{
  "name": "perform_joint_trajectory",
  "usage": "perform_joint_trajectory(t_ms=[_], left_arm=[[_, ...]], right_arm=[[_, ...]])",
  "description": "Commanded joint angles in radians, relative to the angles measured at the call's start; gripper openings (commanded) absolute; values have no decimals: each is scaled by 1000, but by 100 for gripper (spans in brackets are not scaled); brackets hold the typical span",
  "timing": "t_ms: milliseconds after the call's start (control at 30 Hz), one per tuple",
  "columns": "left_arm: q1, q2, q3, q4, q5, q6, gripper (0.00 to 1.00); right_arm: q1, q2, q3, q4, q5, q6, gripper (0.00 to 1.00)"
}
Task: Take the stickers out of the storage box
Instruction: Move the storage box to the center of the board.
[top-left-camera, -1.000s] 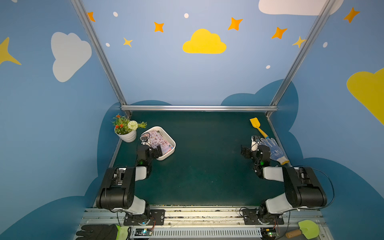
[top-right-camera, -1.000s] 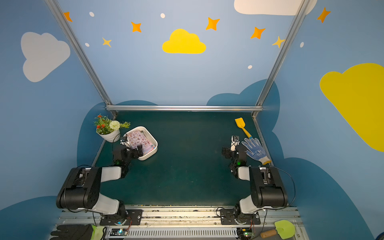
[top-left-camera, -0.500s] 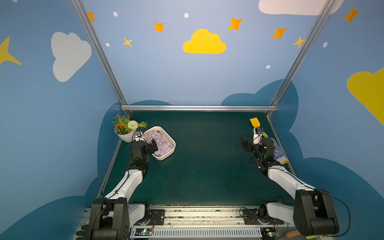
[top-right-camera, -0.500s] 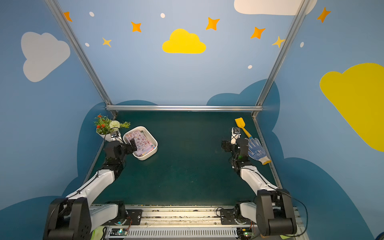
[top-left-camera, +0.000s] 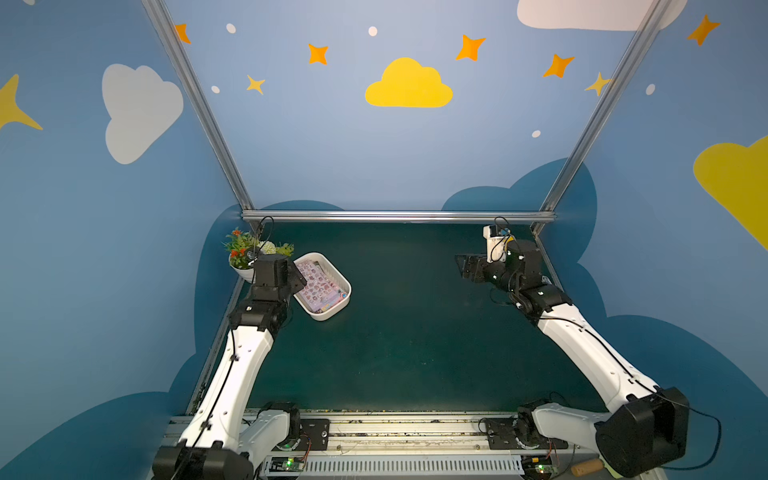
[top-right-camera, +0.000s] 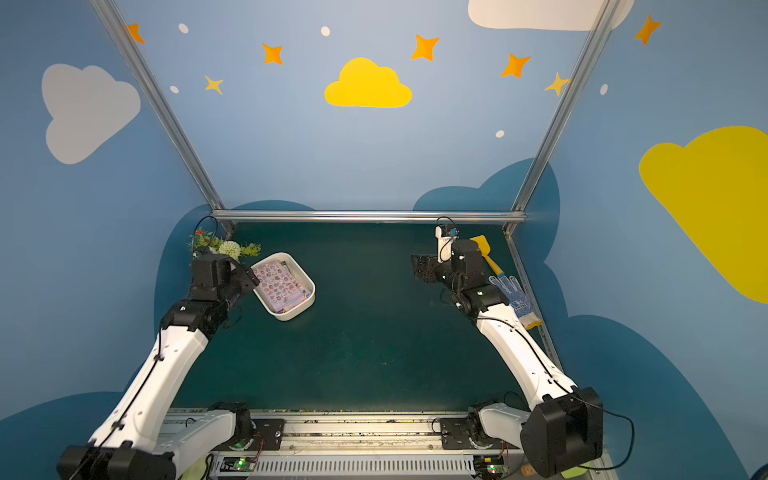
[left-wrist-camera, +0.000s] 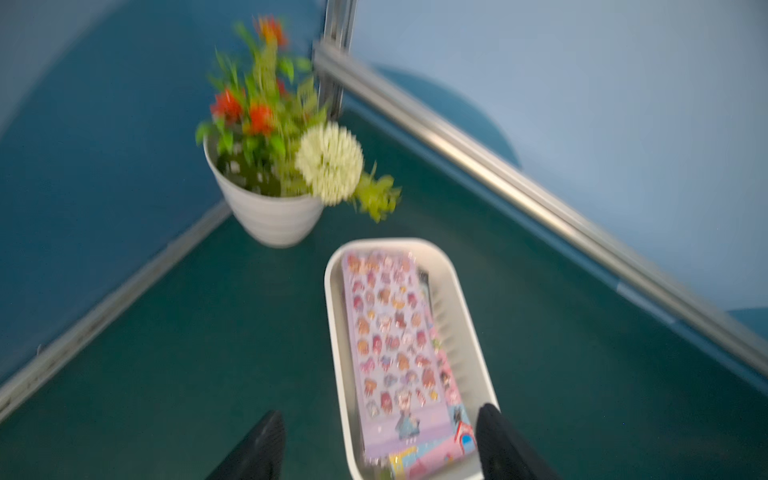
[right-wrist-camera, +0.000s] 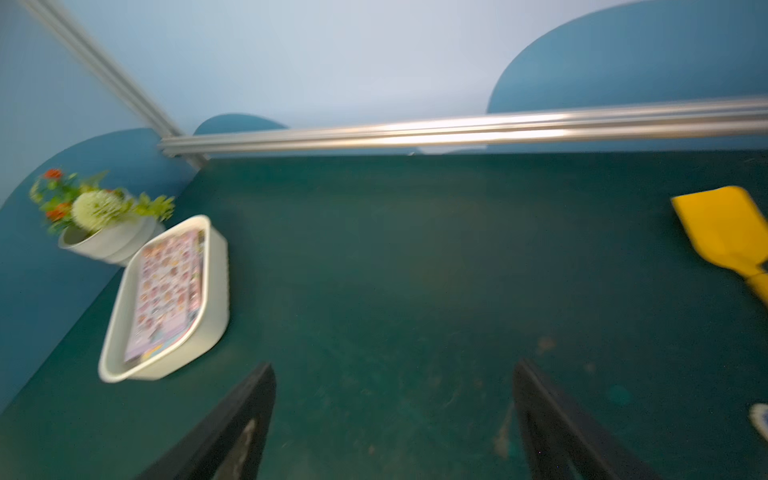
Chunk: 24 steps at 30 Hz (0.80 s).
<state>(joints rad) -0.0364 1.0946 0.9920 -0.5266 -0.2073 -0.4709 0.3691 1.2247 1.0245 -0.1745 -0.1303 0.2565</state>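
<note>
The white storage box (top-left-camera: 329, 317) (top-right-camera: 291, 316) lies at the table's far left, and the stickers (top-left-camera: 318, 284) (top-right-camera: 281, 285) lie flat inside it, a purple sheet of cartoon figures on top. My left gripper (top-left-camera: 297, 277) (top-right-camera: 249, 277) hovers over the box's near left end, open and empty. In the left wrist view its fingers straddle that end of the stickers (left-wrist-camera: 390, 340) and the box rim (left-wrist-camera: 335, 316); the left gripper (left-wrist-camera: 381, 413) touches nothing. My right gripper (top-left-camera: 463, 266) (top-right-camera: 417, 266) (right-wrist-camera: 395, 368) hangs open above bare mat at the far right.
A white flower pot (top-left-camera: 243, 270) (left-wrist-camera: 270, 216) stands just behind and left of the box. A yellow spatula (top-right-camera: 482, 247) (right-wrist-camera: 723, 228) and a blue dotted glove (top-right-camera: 513, 293) lie by the right edge. A metal rail (top-left-camera: 395, 216) closes off the back.
Both arms have unfolded from a tucked pose and stretched forward. The left gripper has risen over the box's near end; the right gripper has moved up and toward the back.
</note>
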Motion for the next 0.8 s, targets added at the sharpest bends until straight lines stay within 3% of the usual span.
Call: perform_joint_trajectory(t_ms=[0, 267, 367, 633, 767], left_arm=[[13, 77, 23, -226, 90, -98, 65], [69, 219, -12, -190, 108, -141, 57], [89, 279, -7, -149, 180, -125, 57], [109, 437, 47, -140, 187, -75, 57], [119, 479, 43, -101, 200, -79, 51]], right_arm=[[45, 7, 0, -114, -91, 81, 85], [154, 31, -66, -95, -118, 82, 83], [169, 25, -107, -55, -130, 92, 83], [194, 46, -140, -23, -153, 91, 83], [195, 48, -148, -10, -155, 91, 83]])
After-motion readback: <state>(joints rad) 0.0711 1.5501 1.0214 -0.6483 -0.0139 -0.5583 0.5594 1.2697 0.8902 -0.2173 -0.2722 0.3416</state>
